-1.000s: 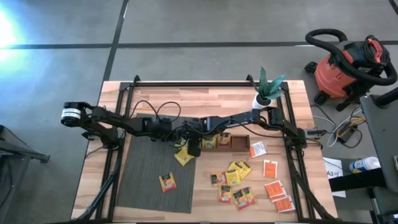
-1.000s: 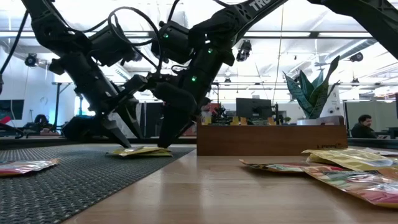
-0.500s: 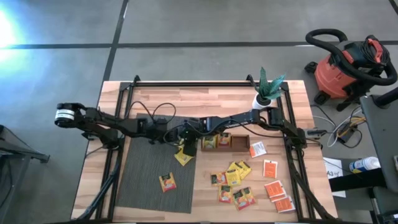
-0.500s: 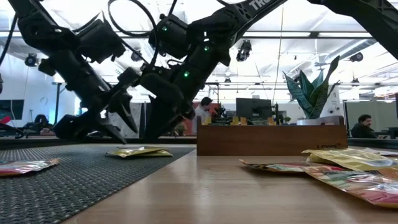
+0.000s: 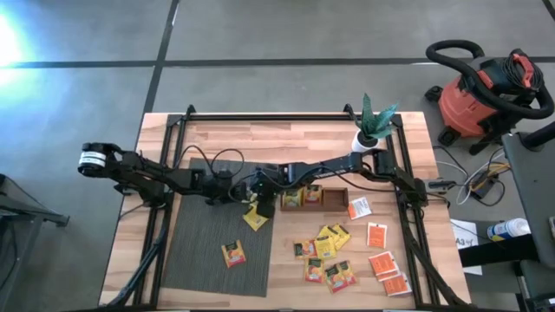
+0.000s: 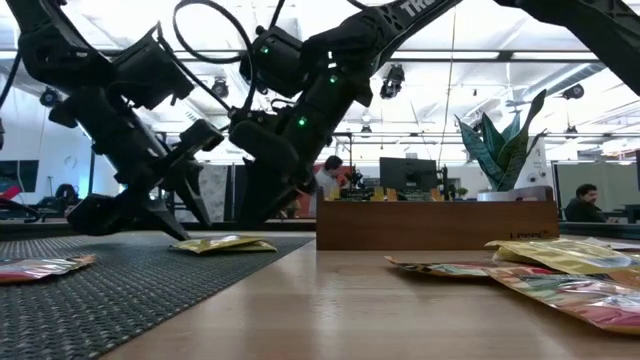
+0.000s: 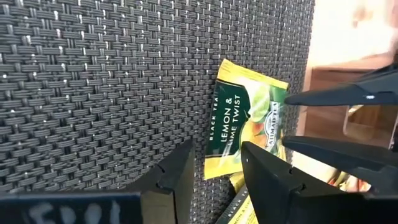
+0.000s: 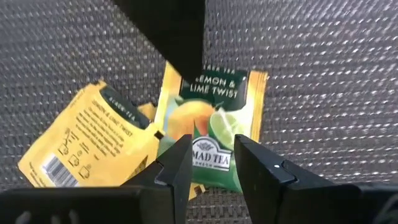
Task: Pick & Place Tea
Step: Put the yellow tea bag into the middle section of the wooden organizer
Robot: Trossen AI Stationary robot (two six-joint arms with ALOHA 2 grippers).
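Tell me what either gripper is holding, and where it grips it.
Nothing is held: left gripper and right gripper hover open above the lemon-lime tea sachet.

I read this as a robotics lab set in an open-plan office. The wood table (image 5: 286, 134) carries a black frame (image 5: 286, 114) and stands on a grey concrete floor (image 5: 260, 35), with a red shop vacuum (image 5: 479, 97) beside it. Beyond the table I see monitors (image 6: 405, 172), ceiling light strips (image 6: 560, 62) and seated people (image 6: 587, 203).
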